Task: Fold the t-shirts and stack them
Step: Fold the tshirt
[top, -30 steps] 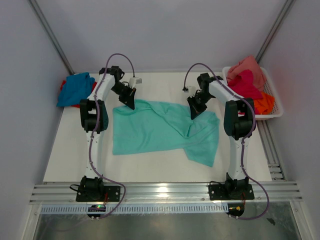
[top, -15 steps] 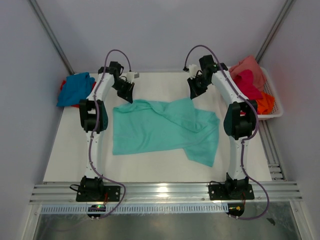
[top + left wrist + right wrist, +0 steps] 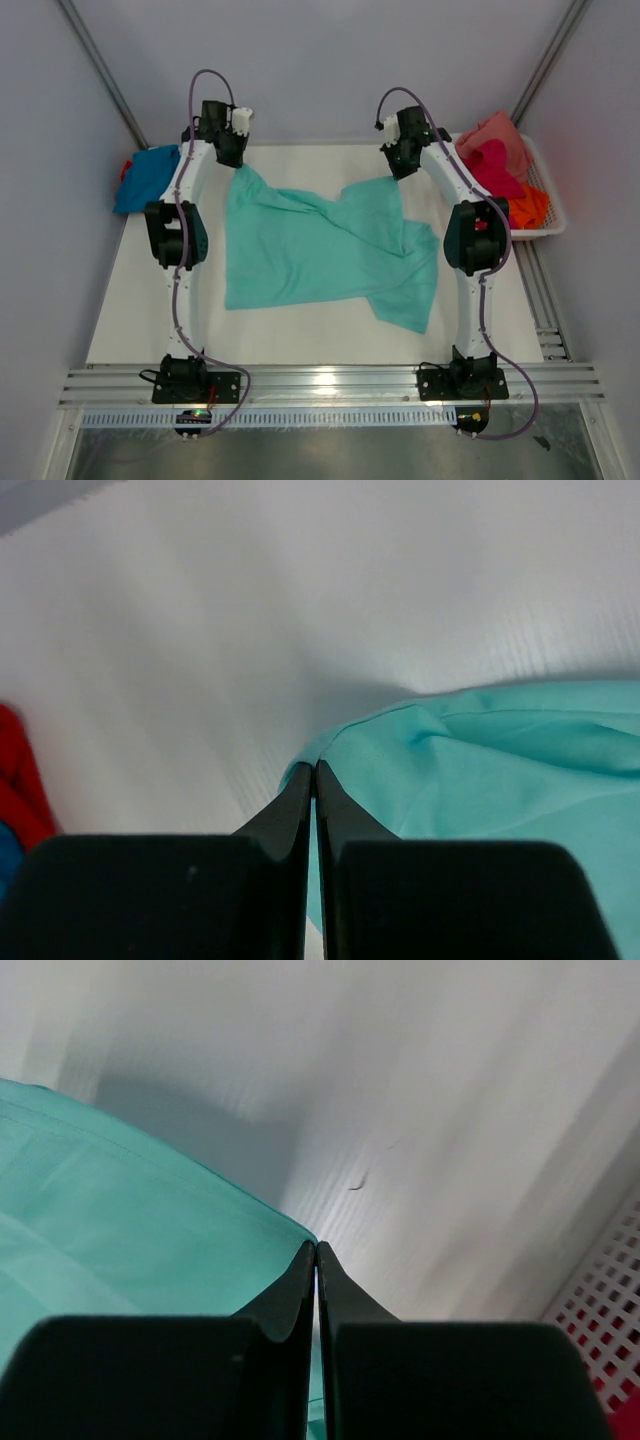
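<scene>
Spread rumpled over the middle of the white table (image 3: 150, 320): a large mint-teal cloth t-shirt (image 3: 320, 255), near edge flat toward six o'clock, one flap trailing to five o'clock, two far corners drawn up into peaks toward twelve o'clock. At eleven o'clock of the table, the left gripper (image 3: 236, 166), black fingers pressed together with barely a hairline between them, clamped on the shirt's far-left corner. From the left wrist, that same corner caught right at the fingertips (image 3: 300, 785), the teal cloth running off toward three and four o'clock over bare white surface. At one o'clock of the table, the right gripper (image 3: 396, 172), likewise squeezed fully closed, pinching the shirt's far-right corner. From the right wrist, a taut teal hem leading in from nine o'clock to the closed tips. Between the two pinched corners, a sagging far edge with diagonal creases. Off the table's edge at ten o'clock, a crumpled blue cloth t-shirt (image 3: 150, 175) lying over a red cloth t-shirt (image 3: 18, 780), well apart from the teal one. At two o'clock, just beside the right arm, a white mesh plastic basket (image 3: 556, 205) holding a salmon pink cloth t-shirt (image 3: 497, 130) at the far end, a magenta cloth t-shirt (image 3: 490, 168) in the middle and an orange cloth t-shirt (image 3: 527, 208) at the near end.
</scene>
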